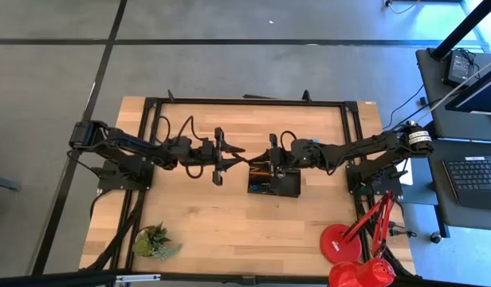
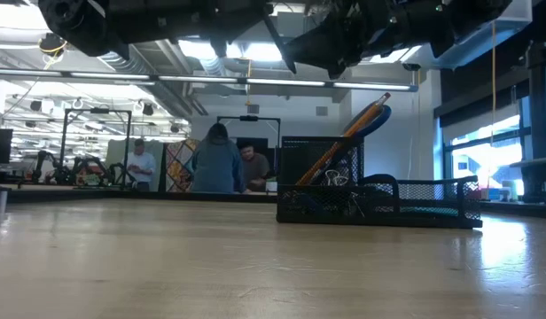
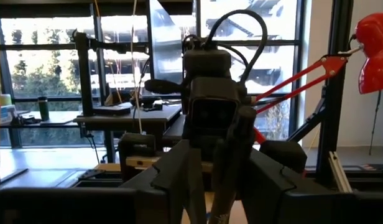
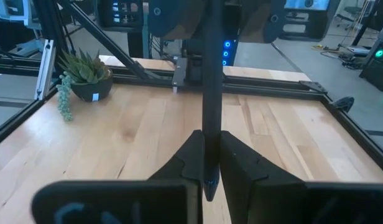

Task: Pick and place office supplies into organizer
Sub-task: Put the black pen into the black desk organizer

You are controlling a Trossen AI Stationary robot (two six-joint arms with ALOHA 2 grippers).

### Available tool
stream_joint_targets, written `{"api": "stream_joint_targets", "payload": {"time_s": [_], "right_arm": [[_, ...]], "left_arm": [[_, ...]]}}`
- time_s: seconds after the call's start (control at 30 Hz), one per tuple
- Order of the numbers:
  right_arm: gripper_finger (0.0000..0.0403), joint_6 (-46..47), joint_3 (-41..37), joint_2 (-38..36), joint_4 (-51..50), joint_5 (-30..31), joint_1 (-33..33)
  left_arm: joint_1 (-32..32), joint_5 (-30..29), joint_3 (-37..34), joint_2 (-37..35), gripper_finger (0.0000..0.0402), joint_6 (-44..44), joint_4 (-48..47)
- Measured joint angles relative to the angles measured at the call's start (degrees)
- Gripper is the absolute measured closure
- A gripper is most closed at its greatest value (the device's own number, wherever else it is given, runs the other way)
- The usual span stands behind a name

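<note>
Mid-air above the table, a black pen [image 4: 211, 93] passes between two robot arms; most supplies are already stored.

High view: the left gripper [image 1: 228, 159] and right gripper [image 1: 269, 154] meet beside one black organizer [image 1: 297, 185], with no loose supplies visible. Low view: the organizer holds orange pencils [image 2: 353, 137], apparently two, and one pair of blue-handled scissors [image 2: 377, 115]. Left wrist view: whether the left fingers have closed on the pen cannot be told. Right wrist view: the right fingers pinch the pen, the one item left to store.
</note>
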Motion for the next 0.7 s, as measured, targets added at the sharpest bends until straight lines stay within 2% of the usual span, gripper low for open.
{"api": "stream_joint_targets", "payload": {"time_s": [0.4, 0.7], "right_arm": [[0.0363, -0.4, 0.0, 0.0, -0.1, 0.2, 0.0], [0.0312, 1.2, 0.0, 0.0, -1.6, -0.1, 0.0]], "left_arm": [[-0.1, 0.2, 0.0, 0.0, 0.0365, -0.1, -1.7], [0.0, 0.1, 0.0, 0.0, 0.0369, 0.0, -2.8]]}}
